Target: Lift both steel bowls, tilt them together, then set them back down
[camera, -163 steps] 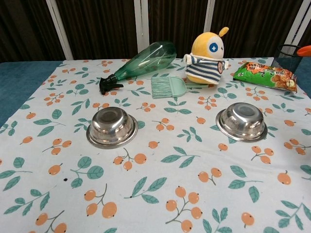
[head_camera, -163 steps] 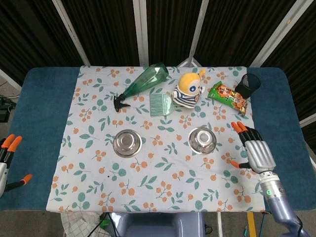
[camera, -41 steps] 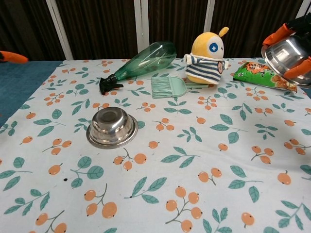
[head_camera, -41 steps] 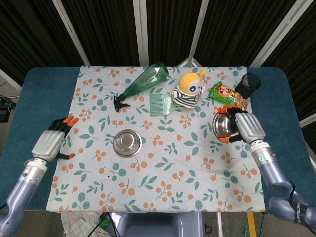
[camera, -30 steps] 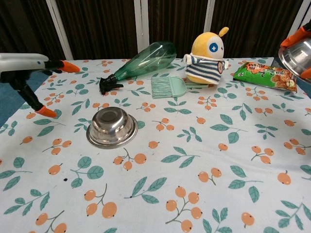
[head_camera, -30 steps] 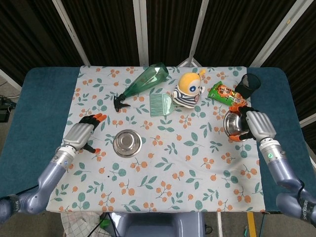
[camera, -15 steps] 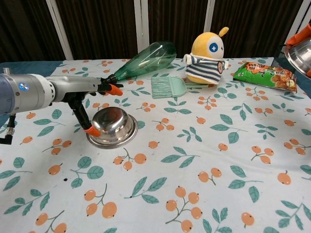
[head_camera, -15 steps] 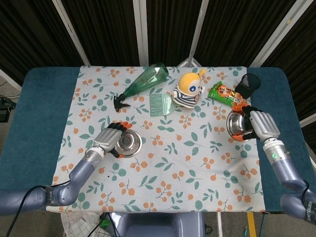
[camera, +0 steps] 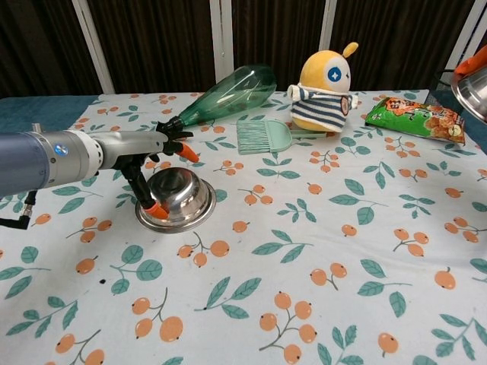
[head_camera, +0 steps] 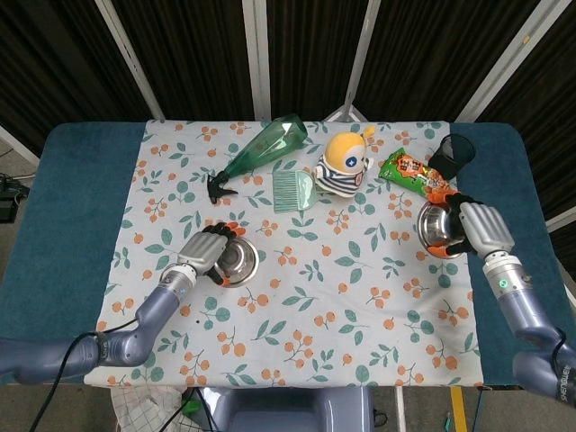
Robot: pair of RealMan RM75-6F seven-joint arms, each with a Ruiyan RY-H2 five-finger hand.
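Observation:
One steel bowl (head_camera: 238, 261) (camera: 176, 199) stands on the floral cloth at centre left. My left hand (head_camera: 204, 254) (camera: 152, 156) is at its left rim, thumb low against the near side and the other fingers spread over the far rim without closing. The bowl still rests flat. The second steel bowl (head_camera: 437, 227) (camera: 475, 85) is held off the table at the right, tilted with its opening facing left. My right hand (head_camera: 484, 229) grips it from the right side. In the chest view only the bowl's edge and an orange fingertip (camera: 471, 60) show.
Along the back of the cloth lie a green spray bottle (head_camera: 265, 146) (camera: 228, 95), a green brush (head_camera: 292, 191) (camera: 262, 137), a yellow plush toy (head_camera: 344, 162) (camera: 326, 80), a snack bag (head_camera: 412, 171) (camera: 411, 118) and a black mesh cup (head_camera: 453, 155).
My left hand swung in from the table's left edge to the left bowl and now straddles its rim. My right hand lifted the right bowl and carried it rightward and slightly outward.

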